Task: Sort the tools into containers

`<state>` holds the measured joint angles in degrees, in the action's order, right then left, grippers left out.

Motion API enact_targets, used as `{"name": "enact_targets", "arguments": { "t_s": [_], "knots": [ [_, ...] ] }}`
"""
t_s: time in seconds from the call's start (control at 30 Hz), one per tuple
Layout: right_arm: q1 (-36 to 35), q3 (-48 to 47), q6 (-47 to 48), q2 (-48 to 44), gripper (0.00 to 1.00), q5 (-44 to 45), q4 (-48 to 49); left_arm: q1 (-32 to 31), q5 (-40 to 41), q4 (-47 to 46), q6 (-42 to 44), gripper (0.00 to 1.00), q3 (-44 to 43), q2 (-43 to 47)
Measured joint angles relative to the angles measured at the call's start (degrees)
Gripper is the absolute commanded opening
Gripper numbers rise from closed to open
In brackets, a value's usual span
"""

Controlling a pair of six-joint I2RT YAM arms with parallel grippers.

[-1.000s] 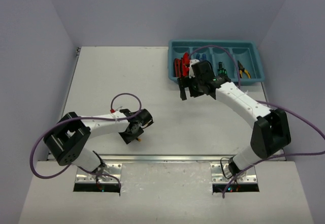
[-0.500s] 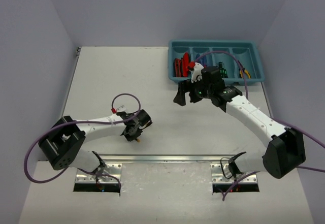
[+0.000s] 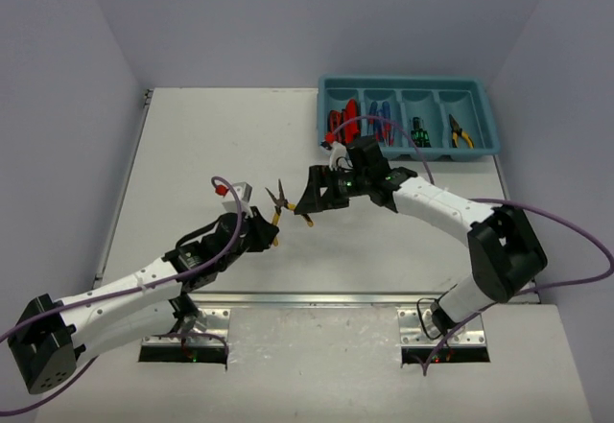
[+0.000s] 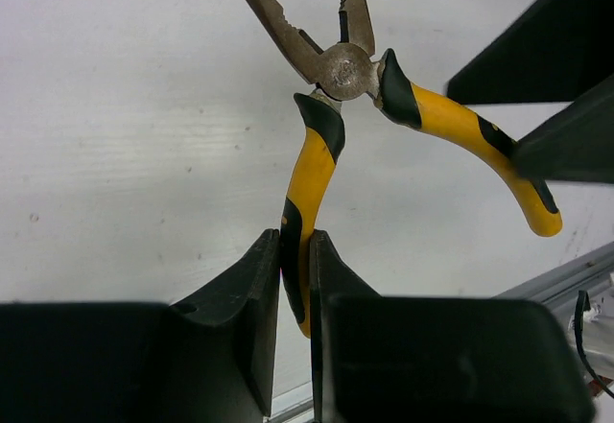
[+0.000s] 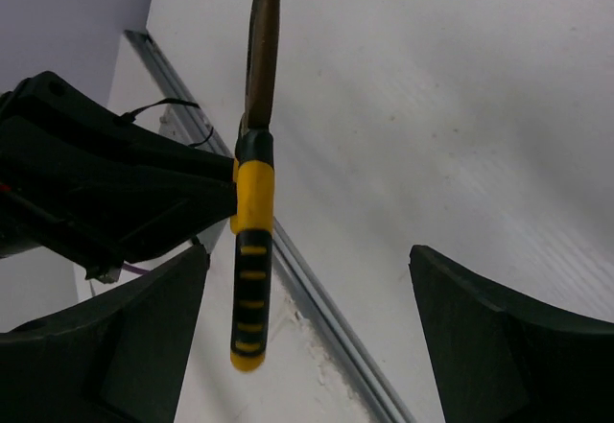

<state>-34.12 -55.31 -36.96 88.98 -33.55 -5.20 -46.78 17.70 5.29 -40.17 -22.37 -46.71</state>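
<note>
My left gripper [image 3: 270,234] is shut on one handle of the yellow-handled pliers [image 3: 285,204] and holds them above the table, jaws pointing away. In the left wrist view the handle [image 4: 305,193] is pinched between my fingers [image 4: 245,289] and the pliers are spread open. My right gripper [image 3: 309,202] is open, its fingers either side of the free handle [image 5: 251,250] without touching it. The teal tray [image 3: 484,106] at the back right holds red-and-black knives [image 3: 338,122], blue screwdrivers [image 3: 376,116], a black-and-green screwdriver [image 3: 417,129] and another pair of pliers [image 3: 461,136].
A metal rail [image 3: 317,299] runs along the table's front edge. Purple cables loop from both arms. Walls close in on the left, the back and the right.
My left arm lifted the pliers from near the front edge and carried them right and forward. My right arm swung left from the tray to the pliers, jaws open.
</note>
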Motion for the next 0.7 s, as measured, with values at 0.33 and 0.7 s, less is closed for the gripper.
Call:
{"name": "enact_targets", "arguments": {
  "t_s": [0.33,0.7],
  "knots": [
    [-7.68,-0.02,-8.20,3.82,0.66,1.46,7.14,-0.02,-4.44,-6.97,6.01,0.00,0.17,-0.14],
    [-9.70,5.23,-14.27,1.93,0.56,8.00,15.43,0.37,-3.86,-7.83,7.28,0.00,1.51,0.06]
  ]
}}
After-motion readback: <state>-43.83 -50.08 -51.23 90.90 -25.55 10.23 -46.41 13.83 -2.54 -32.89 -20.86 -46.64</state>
